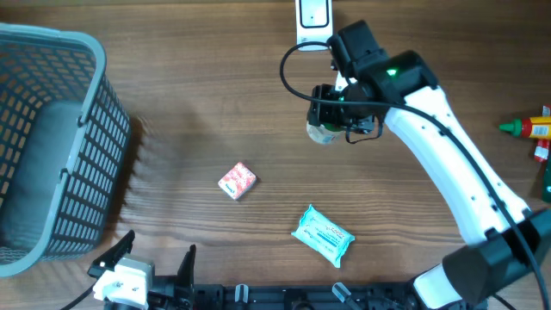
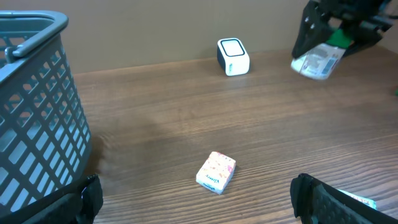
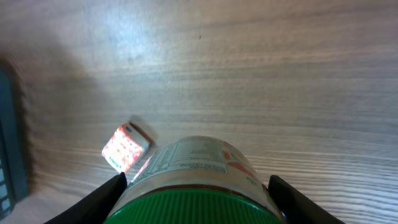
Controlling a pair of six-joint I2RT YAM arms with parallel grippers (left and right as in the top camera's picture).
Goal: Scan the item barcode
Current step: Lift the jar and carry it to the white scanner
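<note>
The right gripper [image 1: 337, 116] is clamped on the jar [image 1: 323, 132], which hangs above the table just short of the scanner [image 1: 312, 19]. The step in hand looks like presenting. Next, the label must turn toward the scanner's window; where the barcode sits, I cannot tell. The scanner stands at the far edge, so little room lies beyond it. The box [image 1: 238, 181], pack [image 1: 323, 234] and basket [image 1: 95, 103] are well apart. The left gripper [image 1: 153, 257] rests spread wide.

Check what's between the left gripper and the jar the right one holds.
A small pink packet lies roughly midway on the table, clearest overhead; otherwise bare wood.
</note>
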